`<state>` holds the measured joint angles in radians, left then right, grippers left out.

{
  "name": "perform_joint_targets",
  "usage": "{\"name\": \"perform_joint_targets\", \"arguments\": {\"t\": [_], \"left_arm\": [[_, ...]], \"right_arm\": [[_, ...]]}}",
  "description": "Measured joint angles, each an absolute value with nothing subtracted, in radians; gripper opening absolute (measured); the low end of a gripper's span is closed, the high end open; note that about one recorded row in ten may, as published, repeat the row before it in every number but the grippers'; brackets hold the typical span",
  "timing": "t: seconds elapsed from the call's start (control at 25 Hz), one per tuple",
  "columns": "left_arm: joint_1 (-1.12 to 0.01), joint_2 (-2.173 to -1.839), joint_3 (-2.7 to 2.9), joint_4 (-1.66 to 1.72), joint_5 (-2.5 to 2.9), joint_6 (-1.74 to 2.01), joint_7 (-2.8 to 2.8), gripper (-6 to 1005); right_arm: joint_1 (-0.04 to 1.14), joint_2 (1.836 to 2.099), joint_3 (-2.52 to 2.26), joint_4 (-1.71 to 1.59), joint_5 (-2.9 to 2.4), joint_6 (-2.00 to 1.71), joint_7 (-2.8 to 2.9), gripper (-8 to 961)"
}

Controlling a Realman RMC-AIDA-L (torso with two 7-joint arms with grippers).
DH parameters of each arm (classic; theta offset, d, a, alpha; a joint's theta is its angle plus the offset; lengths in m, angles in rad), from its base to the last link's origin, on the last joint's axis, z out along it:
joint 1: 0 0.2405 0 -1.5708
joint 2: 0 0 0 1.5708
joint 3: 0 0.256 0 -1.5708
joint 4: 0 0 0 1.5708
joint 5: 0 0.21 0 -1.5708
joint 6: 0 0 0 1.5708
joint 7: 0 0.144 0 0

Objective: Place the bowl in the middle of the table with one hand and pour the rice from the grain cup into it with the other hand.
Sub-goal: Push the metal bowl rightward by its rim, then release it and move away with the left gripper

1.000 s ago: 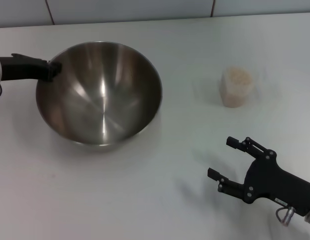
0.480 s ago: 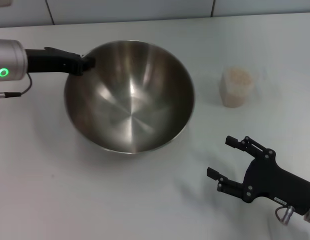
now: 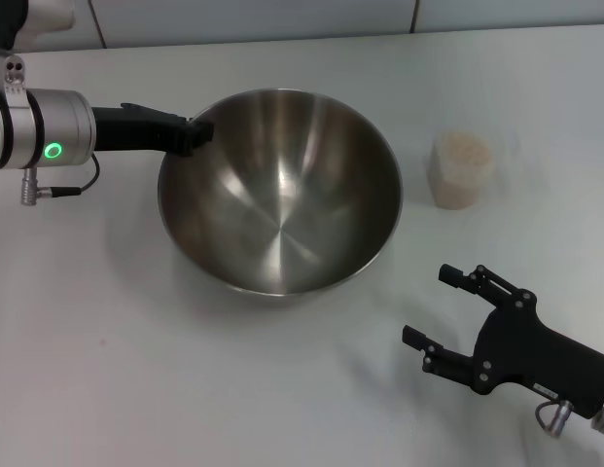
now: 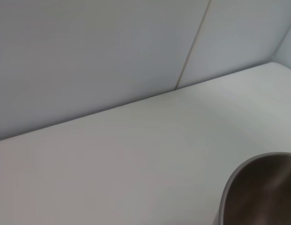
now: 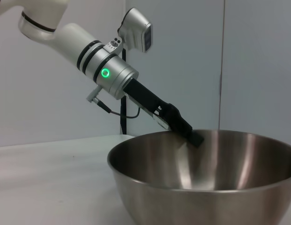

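Observation:
The steel bowl [image 3: 280,190] is near the middle of the white table [image 3: 136,370], its rim pinched at the back left by my left gripper [image 3: 195,133], which is shut on it. The right wrist view shows the bowl [image 5: 206,187] side-on with the left gripper [image 5: 193,137] clamped over its rim. A corner of the bowl [image 4: 257,192] also shows in the left wrist view. The grain cup [image 3: 461,173] stands upright to the bowl's right, with rice [image 3: 464,149] in it. My right gripper [image 3: 428,305] hovers open near the front right, well short of the cup.
A tiled edge [image 3: 253,19] runs along the back of the table. Bare tabletop lies in front of the bowl and between the bowl and the cup.
My left gripper has carried the bowl rightward from the table's left side towards the middle. The cup and the right arm have not moved.

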<state>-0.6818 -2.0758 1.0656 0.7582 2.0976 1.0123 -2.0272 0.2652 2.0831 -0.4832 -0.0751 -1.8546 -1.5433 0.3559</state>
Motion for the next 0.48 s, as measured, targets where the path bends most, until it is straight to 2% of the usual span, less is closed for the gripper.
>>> {"name": "perform_joint_targets", "arguments": {"t": [0.36,0.48], "left_arm": [[-0.681,-2.074,1.075,0.761,2.075,1.049,-2.026,38],[-0.678,-2.074,1.078,0.77,2.061,1.064,-2.018,127]], "right_arm": [[0.265,2.083,-0.483,-0.075,-1.856,-1.544,0.356,834],[0.265,2.083,-0.483,-0.075,-1.856,-1.544,0.356,833]]}}
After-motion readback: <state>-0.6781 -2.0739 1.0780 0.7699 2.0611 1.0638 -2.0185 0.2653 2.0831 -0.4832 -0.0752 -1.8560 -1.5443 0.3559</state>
